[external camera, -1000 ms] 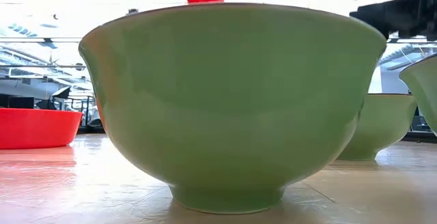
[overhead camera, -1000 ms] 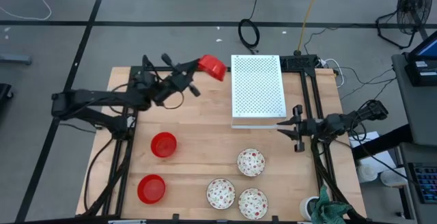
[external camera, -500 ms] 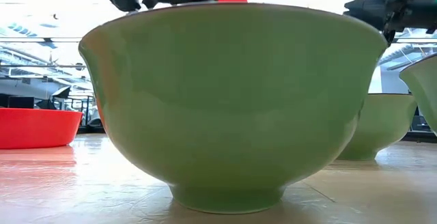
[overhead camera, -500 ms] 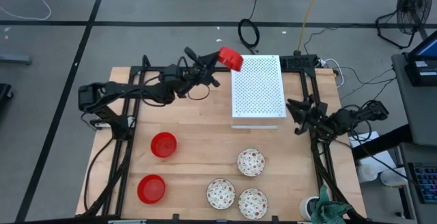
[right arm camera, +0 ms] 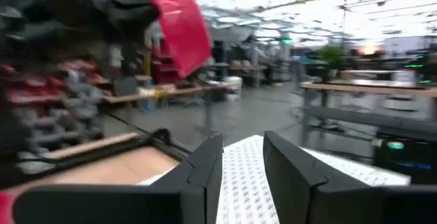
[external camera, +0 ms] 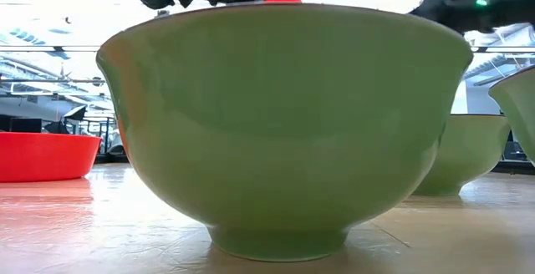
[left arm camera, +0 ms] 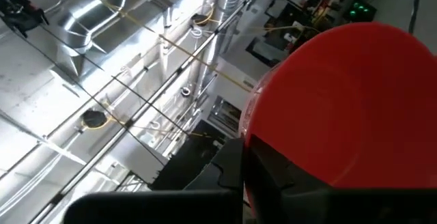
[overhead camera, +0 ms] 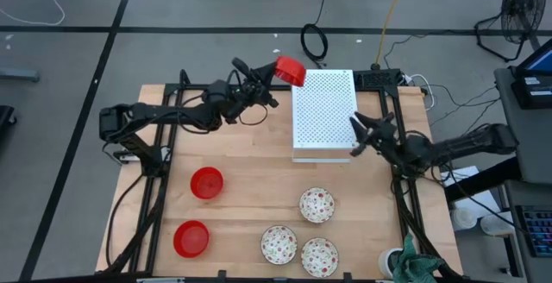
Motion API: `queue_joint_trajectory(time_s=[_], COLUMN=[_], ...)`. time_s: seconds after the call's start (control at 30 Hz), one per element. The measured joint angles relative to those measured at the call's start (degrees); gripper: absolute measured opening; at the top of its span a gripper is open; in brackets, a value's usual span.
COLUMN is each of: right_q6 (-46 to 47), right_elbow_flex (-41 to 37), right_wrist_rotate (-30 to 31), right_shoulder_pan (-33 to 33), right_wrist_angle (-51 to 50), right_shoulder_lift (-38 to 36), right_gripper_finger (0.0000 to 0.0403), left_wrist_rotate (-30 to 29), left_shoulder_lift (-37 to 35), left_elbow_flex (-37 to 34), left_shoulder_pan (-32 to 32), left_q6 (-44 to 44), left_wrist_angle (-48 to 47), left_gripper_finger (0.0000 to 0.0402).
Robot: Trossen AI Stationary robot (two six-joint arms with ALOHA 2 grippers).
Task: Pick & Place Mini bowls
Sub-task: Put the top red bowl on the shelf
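My left gripper (overhead camera: 274,76) is shut on a red mini bowl (overhead camera: 290,70) held in the air by the far left corner of the white perforated board (overhead camera: 325,115). The bowl also shows in the left wrist view (left arm camera: 355,101) and the right wrist view (right arm camera: 181,30). My right gripper (overhead camera: 355,136) stands open over the board's near right corner, its fingers (right arm camera: 205,176) with nothing between them. Two red mini bowls (overhead camera: 206,182) (overhead camera: 191,239) and three speckled ones (overhead camera: 316,204) (overhead camera: 279,243) (overhead camera: 319,256) rest on their feet on the wooden table. My left gripper pinches the red bowl by its rim (left arm camera: 256,138), on the side nearest the arm. The fingers (left arm camera: 273,183) come from the table's left, about level. The bowl is tilted on its side and hangs clear above the board's corner.
In the low view a bowl with a green outside (external camera: 284,124) stands close to the camera and hides most of the table; another (external camera: 464,161) stands behind it at the right. Cables and a power strip (overhead camera: 379,78) lie past the table's far edge.
My left gripper has carried the red bowl toward the table's right, from left of the board to its far left corner, and then kept still. My right gripper has risen from the table's right edge, tipped up to about level, and gone toward the board.
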Motion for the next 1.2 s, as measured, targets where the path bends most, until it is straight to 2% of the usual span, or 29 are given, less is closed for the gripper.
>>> queue_joint_trajectory(time_s=[0.17,0.33,0.53,0.7,0.83,0.97,1.1,1.2], right_q6=[-7.4,-16.6,-18.1,-19.4,-19.2,-19.2,-19.5,-21.1], right_elbow_flex=[13.6,26.8,38.6,42.7,43.1,43.1,43.2,43.2], right_wrist_rotate=[-0.2,-0.7,-2.0,-1.9,-1.9,-1.8,-1.9,-1.3], right_shoulder_pan=[-5.0,-7.6,-8.8,-10.4,-13.0,-14.9,-15.0,-14.7], right_wrist_angle=[-0.2,-0.4,-0.2,0.4,1.4,1.3,1.3,2.0], right_shoulder_lift=[17.8,31.9,42.2,45.7,47.1,47.1,47.1,47.1], right_gripper_finger=[0.0123,0.0185,0.0261,0.0285,0.0274,0.0237,0.0164,0.0089], left_wrist_rotate=[-0.1,-1.2,-3.3,-5.2,-6.0,-6.4,-6.9,-7.8], left_shoulder_lift=[0.0,0.0,0.0,0.0,0.0,0.0,0.0,0.0], left_elbow_flex=[0.0,0.0,0.0,0.0,0.0,0.0,0.0,-0.1], left_shoulder_pan=[-0.8,-1.5,-1.6,-1.7,-2.9,-4.4,-5.0,-5.1], left_q6=[1.8,1.9,2.3,2.7,2.1,2.9,2.8,2.4], left_wrist_angle=[0.0,-0.1,-0.2,-1.2,-1.9,-2.6,-2.7,-3.0], left_gripper_finger=[0.0005,0.0010,0.0013,0.0005,0.0015,0.0007,0.0015,0.0024])
